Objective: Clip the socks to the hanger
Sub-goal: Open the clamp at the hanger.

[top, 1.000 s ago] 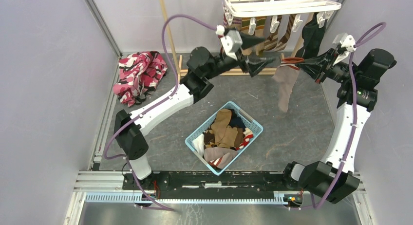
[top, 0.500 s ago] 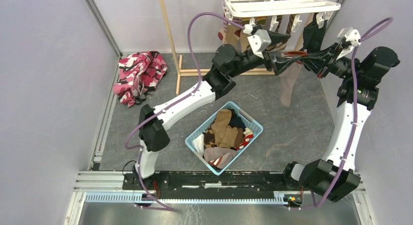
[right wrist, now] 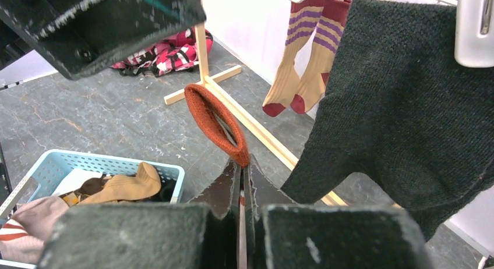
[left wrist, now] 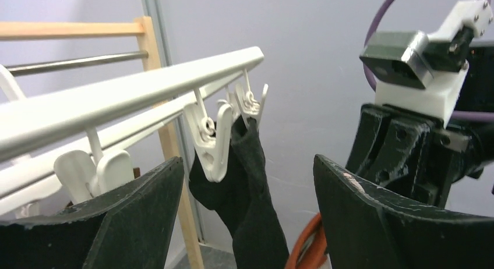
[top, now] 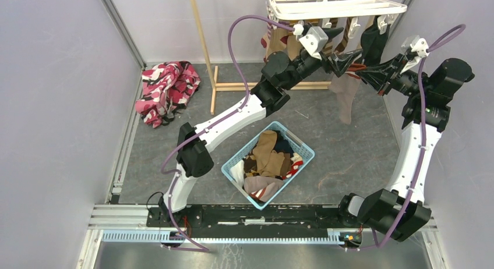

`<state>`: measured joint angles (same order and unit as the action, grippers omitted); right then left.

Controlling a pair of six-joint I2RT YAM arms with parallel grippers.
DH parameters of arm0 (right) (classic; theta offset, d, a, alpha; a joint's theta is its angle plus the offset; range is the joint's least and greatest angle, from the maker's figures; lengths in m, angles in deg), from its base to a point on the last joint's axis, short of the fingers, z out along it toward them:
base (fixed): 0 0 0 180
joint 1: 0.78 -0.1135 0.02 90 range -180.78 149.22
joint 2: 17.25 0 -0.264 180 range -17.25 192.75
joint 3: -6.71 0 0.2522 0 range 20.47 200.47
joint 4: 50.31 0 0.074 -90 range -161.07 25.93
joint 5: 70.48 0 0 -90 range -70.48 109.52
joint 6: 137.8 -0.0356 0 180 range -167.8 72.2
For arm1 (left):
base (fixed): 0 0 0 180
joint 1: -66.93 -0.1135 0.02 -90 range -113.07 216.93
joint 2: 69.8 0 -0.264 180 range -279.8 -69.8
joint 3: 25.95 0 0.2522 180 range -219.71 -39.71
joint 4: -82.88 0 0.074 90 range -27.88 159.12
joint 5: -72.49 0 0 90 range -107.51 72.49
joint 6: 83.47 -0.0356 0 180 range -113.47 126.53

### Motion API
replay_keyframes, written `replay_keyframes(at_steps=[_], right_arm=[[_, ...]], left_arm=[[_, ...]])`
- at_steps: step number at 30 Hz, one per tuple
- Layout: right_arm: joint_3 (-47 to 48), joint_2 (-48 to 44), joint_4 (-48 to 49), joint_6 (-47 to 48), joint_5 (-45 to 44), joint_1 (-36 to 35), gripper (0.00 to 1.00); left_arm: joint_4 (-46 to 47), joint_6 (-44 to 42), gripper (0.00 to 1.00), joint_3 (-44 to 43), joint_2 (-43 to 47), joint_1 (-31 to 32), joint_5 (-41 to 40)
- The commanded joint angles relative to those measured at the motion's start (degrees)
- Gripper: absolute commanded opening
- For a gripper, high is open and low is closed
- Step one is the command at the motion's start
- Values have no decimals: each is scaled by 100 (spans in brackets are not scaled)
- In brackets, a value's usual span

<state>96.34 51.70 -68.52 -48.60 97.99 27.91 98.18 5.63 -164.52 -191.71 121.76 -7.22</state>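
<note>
1. The right end effector (right wrist: 240, 167) is clamped shut on the rim of the orange-cuffed sock (right wrist: 212, 120). It pinches one side of the cuff, so the opening gapes as a loop above the fingertips. My reading: the cuff is held up as an edge for a clip to bite.
2. The sock is in mid-air under the right end of the hanger (left wrist: 145, 85), held well above the tabletop (top: 361, 147). In the top view its grey-brown leg hangs straight down from the grip.
3. The left end effector (left wrist: 246, 164) is open, with the jaws wide apart and nothing between them. It sits just below the hanger bars, and a free white clip (left wrist: 210, 149) lies on its line of sight. It is probably lined up to squeeze that clip open — a judgement, not something seen.
4. The black sock (left wrist: 250, 193) hangs from the next clips, just behind the free one. Crowding there could foul the approach.
5. Striped socks (right wrist: 297, 59) are already clipped further along the hanger. More socks lie in the blue basket (top: 303, 149), so the task looks partly done.
6. Sock appearance: the orange band is ribbed knit, the body is soft and limp, and it will sag once released.
</note>
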Motion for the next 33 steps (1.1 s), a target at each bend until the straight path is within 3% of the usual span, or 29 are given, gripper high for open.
replay_keyframes(at_steps=[1, 17, 33], right_arm=[[-17, -113, -20, 32, 77, 54, 0], [-25, -210, -259, 392, 184, 76, 0], [-11, -233, -354, 448, 267, 120, 0]], left_arm=[[331, -174, 88, -592, -249, 46, -272], [502, -91, 84, -1661, -971, 46, -402], [552, -9, 71, -1838, -1007, 46, -575]])
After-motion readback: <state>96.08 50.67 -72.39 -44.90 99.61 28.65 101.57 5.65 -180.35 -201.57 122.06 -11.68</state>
